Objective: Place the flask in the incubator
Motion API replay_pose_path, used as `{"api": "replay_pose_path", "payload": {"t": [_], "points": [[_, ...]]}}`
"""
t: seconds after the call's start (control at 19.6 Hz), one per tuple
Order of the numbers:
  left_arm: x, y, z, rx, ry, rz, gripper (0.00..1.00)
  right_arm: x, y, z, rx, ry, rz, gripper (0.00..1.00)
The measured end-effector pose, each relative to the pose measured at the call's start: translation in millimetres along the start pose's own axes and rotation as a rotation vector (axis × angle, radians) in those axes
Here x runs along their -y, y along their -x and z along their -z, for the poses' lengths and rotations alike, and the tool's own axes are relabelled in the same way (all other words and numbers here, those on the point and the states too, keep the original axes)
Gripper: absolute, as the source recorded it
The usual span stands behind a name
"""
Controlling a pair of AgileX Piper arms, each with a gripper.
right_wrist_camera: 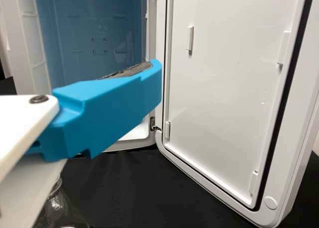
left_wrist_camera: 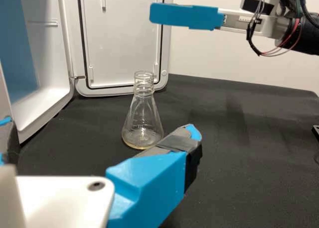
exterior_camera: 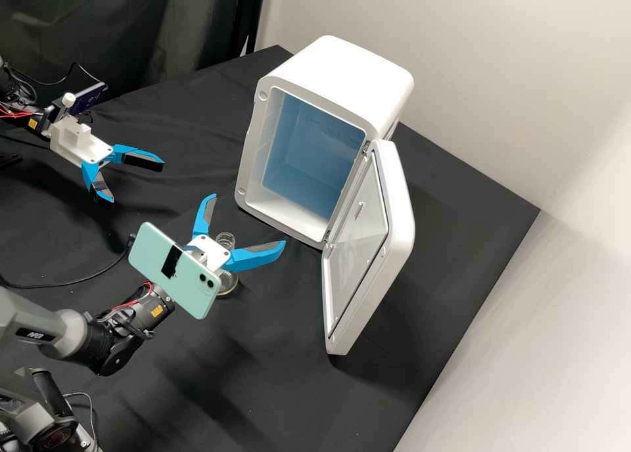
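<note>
Far left, above the black cloth-covered bench (exterior_camera: 197,373): white, blue-fingered left gripper (exterior_camera: 133,180), jaws spread wide, holding nothing, well apart from the glassware. Next along, a mint-green phone (exterior_camera: 174,269) strapped to the right arm's wrist. Just past it, the white, blue-fingered right gripper (exterior_camera: 248,220), jaws likewise splayed and gripping nothing, poised over a small clear glass conical flask (exterior_camera: 227,281). From the left wrist, one blue finger (left_wrist_camera: 187,15) of that gripper seen above the flask's mouth, clear of the glass. Flask (left_wrist_camera: 143,121) upright on the bench, a faint yellowish ring at its base, just in front of the white box-shaped incubator (exterior_camera: 342,77) and outside it. Pale blue interior (exterior_camera: 309,156) facing the arms. Farthest right, the incubator's white door (exterior_camera: 394,228), swung wide open on its hinge.
</note>
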Motion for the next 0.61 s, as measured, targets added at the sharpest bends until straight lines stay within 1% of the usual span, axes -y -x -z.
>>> {"api": "replay_pose_path", "payload": {"t": [0.05, 0.2, 0.26, 0.41, 0.46, 0.51, 0.61], "points": [[0.0, 0.0, 0.0, 0.0, 0.0, 0.0, 1.0, 0.3, 2.5, 0.4, -0.001, 0.005, -0.001, 1.0], [0.0, 0.0, 0.0, 0.0, 0.0, 0.0, 1.0, 3.1, 9.9, 1.5, -0.01, 0.011, 0.011, 1.0], [0.0, 0.0, 0.0, 0.0, 0.0, 0.0, 1.0, 2.5, 12.3, 3.6, -0.022, 0.018, 0.007, 1.0], [0.0, 0.0, 0.0, 0.0, 0.0, 0.0, 1.0, -1.2, 16.6, 10.9, -0.066, 0.035, -0.011, 1.0], [0.0, 0.0, 0.0, 0.0, 0.0, 0.0, 1.0, -3.0, 18.2, 14.7, -0.091, 0.045, -0.019, 1.0], [0.0, 0.0, 0.0, 0.0, 0.0, 0.0, 1.0, -4.2, 19.4, 17.4, -0.108, 0.052, -0.023, 1.0], [0.0, 0.0, 0.0, 0.0, 0.0, 0.0, 1.0, -4.7, 21.3, 22.8, -0.15, 0.068, -0.021, 1.0]]}}
